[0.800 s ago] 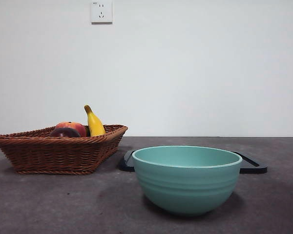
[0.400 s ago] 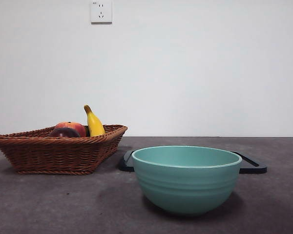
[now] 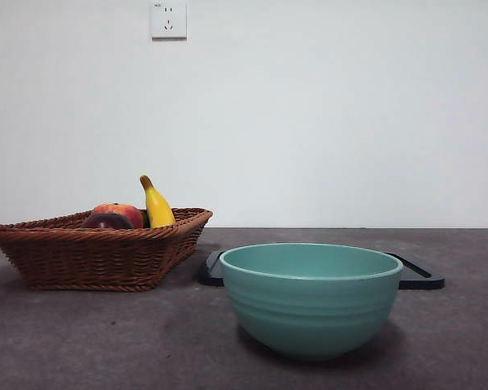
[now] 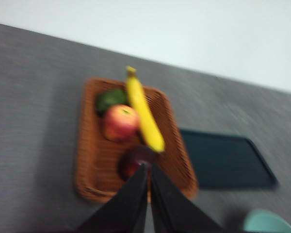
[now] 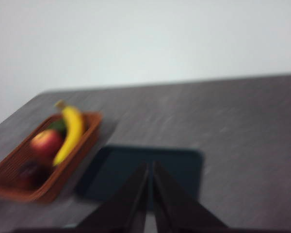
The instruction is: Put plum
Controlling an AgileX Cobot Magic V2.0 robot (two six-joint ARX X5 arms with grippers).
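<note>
The plum (image 3: 106, 222), dark and glossy, lies in the wicker basket (image 3: 81, 256) at the table's left, beside a red-orange fruit (image 3: 124, 212) and a banana (image 3: 157, 203). In the left wrist view the plum (image 4: 134, 160) sits at the near end of the basket (image 4: 89, 165), just beyond my left gripper (image 4: 148, 166), which is shut, empty and raised above it. My right gripper (image 5: 150, 165) is shut and empty too, high up but short of the dark tray (image 5: 131, 172), with the plum (image 5: 31, 175) far off to one side. Neither gripper shows in the front view.
A teal bowl (image 3: 311, 296) stands in front at the middle. Behind it lies a flat black tray (image 3: 419, 275). A green fruit (image 4: 111, 99) lies at the basket's far end. A wall with a socket (image 3: 168, 19) closes the back.
</note>
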